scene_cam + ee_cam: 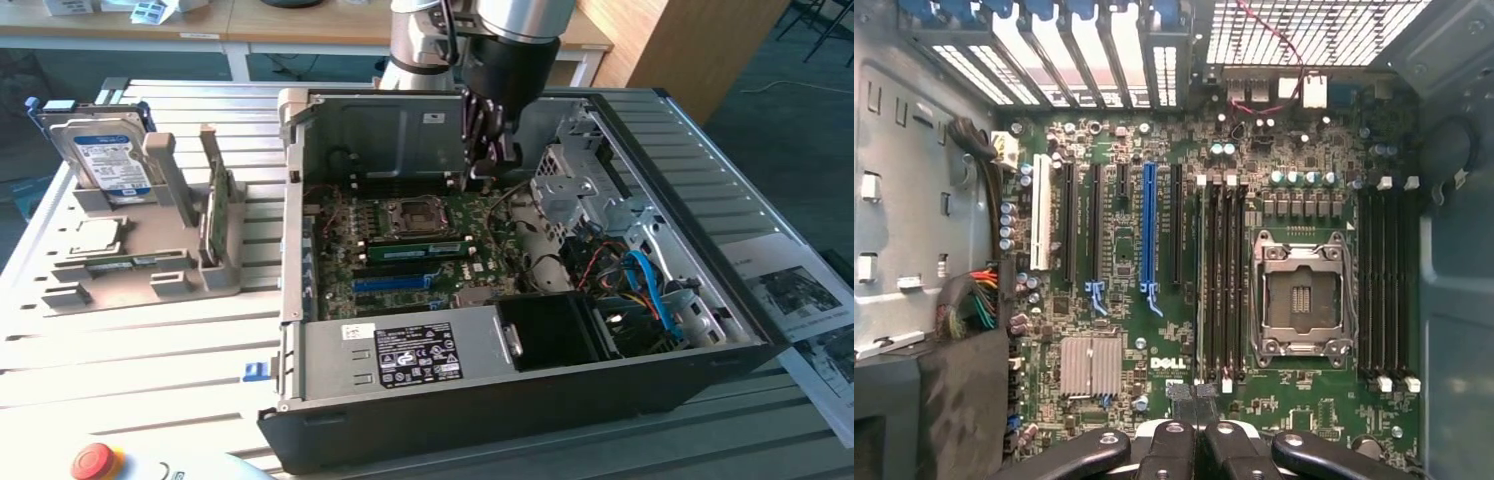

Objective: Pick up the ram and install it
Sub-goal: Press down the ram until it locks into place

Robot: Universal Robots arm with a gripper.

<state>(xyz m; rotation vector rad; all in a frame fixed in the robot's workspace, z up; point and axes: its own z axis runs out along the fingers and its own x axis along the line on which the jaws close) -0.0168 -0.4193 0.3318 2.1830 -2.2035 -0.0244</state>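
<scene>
A slim green ram stick with dark chips stands in a slot on the motherboard, just in front of the CPU socket. My gripper hangs inside the open computer case, above the board's back part and clear of the ram. Its black fingers are shut together with nothing between them. In the wrist view the gripper looks straight down on the motherboard, with the black memory slots beside the CPU socket.
On the exterior view's left a grey holder carries a hard drive, a CPU and an upright green card. Cables and a drive cage crowd the case's right side. Papers lie beside the case.
</scene>
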